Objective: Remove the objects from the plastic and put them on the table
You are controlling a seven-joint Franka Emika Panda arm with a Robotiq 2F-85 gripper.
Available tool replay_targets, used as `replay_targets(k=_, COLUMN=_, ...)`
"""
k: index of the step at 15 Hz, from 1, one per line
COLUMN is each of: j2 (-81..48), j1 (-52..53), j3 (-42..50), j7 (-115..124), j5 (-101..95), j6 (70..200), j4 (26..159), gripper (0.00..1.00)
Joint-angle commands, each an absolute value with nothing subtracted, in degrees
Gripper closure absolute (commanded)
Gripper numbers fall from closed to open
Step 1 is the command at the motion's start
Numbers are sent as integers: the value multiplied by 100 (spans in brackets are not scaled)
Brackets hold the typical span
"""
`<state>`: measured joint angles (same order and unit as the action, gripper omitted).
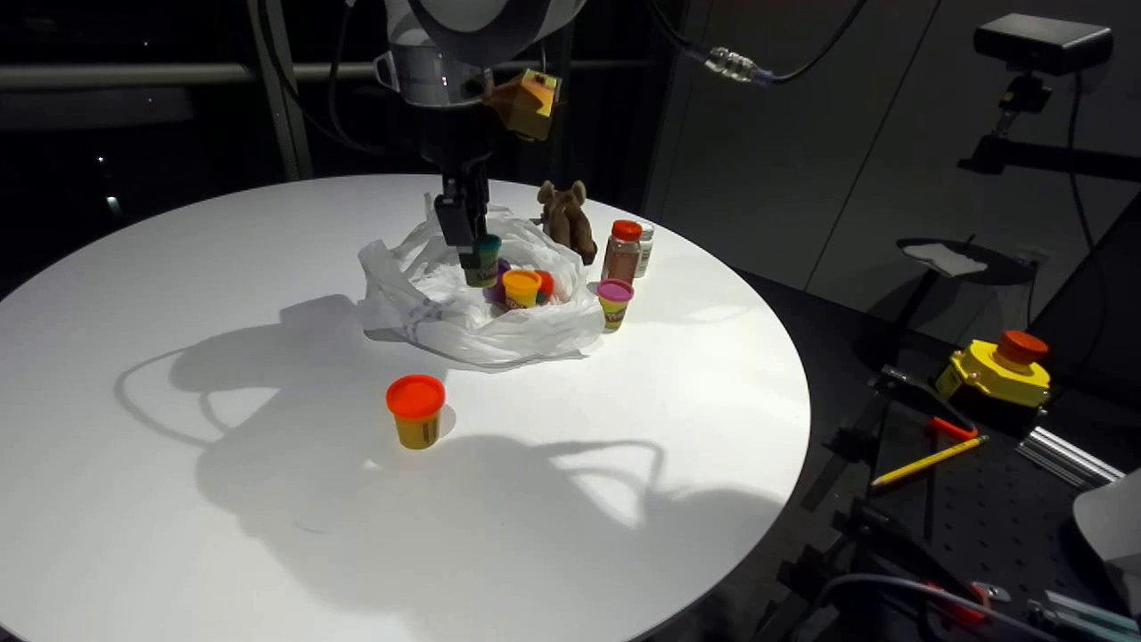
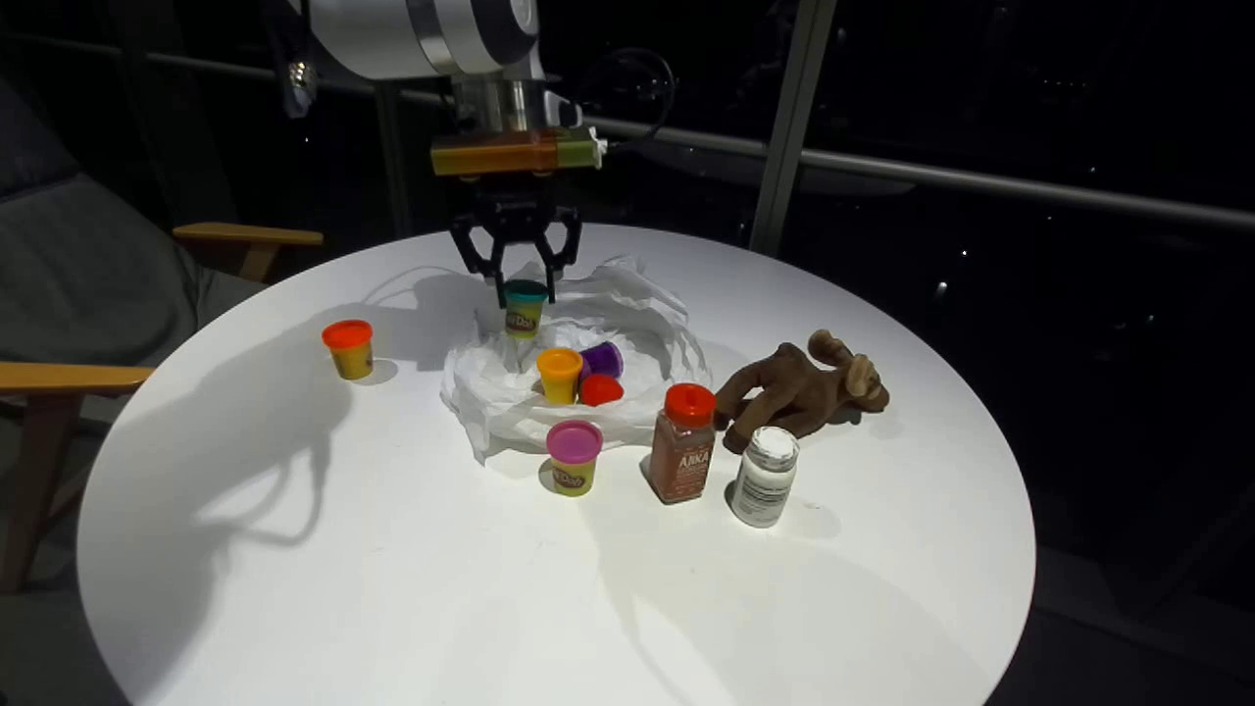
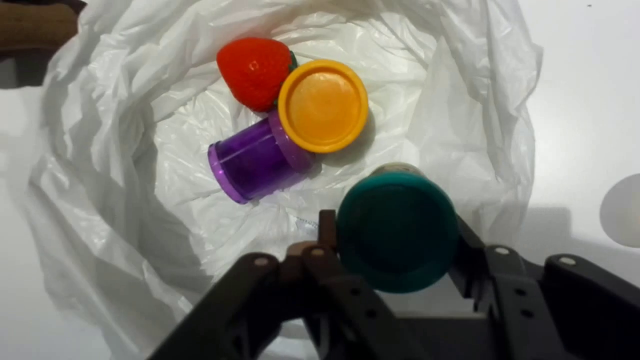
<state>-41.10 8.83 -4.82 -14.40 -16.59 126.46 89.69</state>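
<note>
Wrist view: the gripper has its jaws clamped on the teal-lidded Play-Doh tub, a fingertip on either side at lid height. The tub is about upright, over the inside of the white plastic bag; its lid looks larger than its neighbour's, so it most likely hangs clear of the bag's floor. It should handle as light, smooth and fairly stiff, hard to crush. Holding it by the lid could work it loose; fingertips reaching onto the body would be safer.

Within the bag's crumpled rim, three more pieces sit bunched: the orange-lidded tub, upright and suited to the same hold; the purple jar, on its side and likely to roll, best pinched across its middle; and the toy strawberry, rounded, probably slippery, to be taken across its widest part. The thin, soft bag could snag and drag along.

Both exterior views show things already out on the round table: the brown plush animal, presumably soft and forgiving, toward the surface's edge; the magenta-lidded Play-Doh tub, just beside the bag's rim; and the red-lidded tub, well apart from it.
</note>
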Motion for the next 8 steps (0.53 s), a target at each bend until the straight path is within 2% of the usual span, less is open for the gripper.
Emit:
replay_targets(k=1, j2=-2909, j1=1150, j3=-386, j7=-883, j5=-1964, j6=12960, j4=10258, gripper=72)
replay_targets(k=5, j2=-2206, j1=1226, j3=-525, j7=-632, j5=-1991, j6=13012, j4=11172, gripper=72)
replay_targets(k=8, j2=-2230, j1=1231, j3=-590, j7=-335, j5=-1907, j6=13482, j4=11548, gripper=72)
